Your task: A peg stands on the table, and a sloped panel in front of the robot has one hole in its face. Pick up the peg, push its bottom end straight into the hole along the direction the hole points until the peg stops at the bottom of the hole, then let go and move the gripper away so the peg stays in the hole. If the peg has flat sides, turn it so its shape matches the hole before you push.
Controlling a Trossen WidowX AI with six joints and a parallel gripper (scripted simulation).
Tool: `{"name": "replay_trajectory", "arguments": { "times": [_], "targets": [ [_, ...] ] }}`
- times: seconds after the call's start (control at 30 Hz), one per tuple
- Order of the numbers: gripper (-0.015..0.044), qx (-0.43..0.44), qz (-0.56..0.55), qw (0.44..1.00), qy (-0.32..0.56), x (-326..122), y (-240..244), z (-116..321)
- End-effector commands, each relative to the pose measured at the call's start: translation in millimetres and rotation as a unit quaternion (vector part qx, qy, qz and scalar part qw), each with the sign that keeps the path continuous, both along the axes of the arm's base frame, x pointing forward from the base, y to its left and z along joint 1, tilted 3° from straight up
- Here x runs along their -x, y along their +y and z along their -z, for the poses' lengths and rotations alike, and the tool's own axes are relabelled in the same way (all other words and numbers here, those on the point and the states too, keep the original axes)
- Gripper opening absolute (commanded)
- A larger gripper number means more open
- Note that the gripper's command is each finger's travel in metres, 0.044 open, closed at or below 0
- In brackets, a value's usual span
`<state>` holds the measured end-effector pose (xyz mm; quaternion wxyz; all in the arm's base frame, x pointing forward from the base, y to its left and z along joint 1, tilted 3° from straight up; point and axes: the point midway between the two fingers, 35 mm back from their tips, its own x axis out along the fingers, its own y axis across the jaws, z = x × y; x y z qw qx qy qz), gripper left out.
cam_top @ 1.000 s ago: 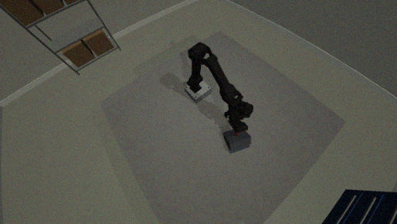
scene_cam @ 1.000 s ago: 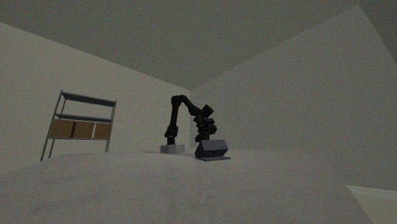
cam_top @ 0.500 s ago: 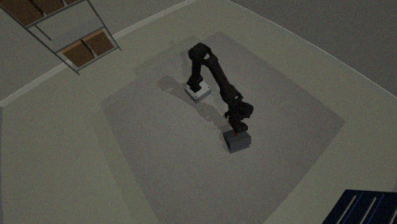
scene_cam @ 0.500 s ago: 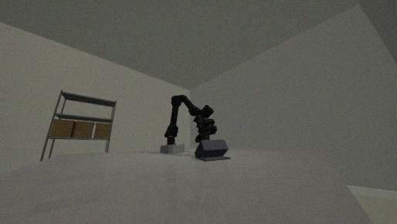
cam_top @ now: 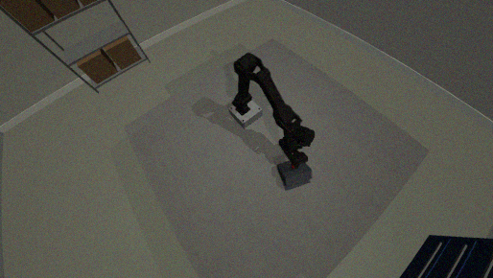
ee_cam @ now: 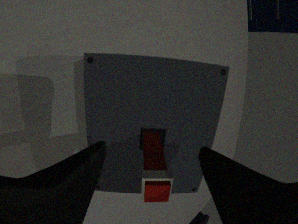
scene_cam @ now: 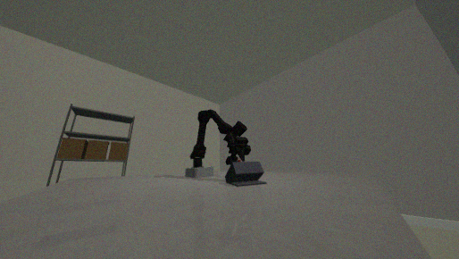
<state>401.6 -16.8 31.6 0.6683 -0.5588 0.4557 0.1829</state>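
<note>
The grey sloped panel (cam_top: 296,178) (scene_cam: 247,168) (ee_cam: 117,95) stands in front of the arm. The red square-sided peg (ee_cam: 154,156) has its bottom end in the square hole (ee_cam: 153,129) in the panel's face. Its sides look lined up with the hole. Its upper end has a pale band and a red top, nearer the wrist camera. How deep it sits cannot be told. My gripper (ee_cam: 153,151) is open, one finger on each side of the peg, with wide gaps. In the top and exterior views only a speck of red shows beneath the gripper.
The arm's pale base block (cam_top: 246,115) (scene_cam: 199,171) stands behind the panel. A shelf rack with brown boxes (cam_top: 98,67) (scene_cam: 73,148) stands far off to the left. A dark blue striped object (cam_top: 448,259) (ee_cam: 272,15) lies beyond the panel, far from the arm.
</note>
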Motion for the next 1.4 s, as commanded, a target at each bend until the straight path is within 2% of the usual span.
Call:
{"name": "replay_trajectory", "arguments": {
  "times": [0.0,1.37],
  "targets": [
    [0.044,0.0,0.0,1.0,0.001,1.6,0.8,-2.4],
    [0.044,-0.002,-0.005,1.0,0.004,30.0,20.8,-58.0]
  ]
}}
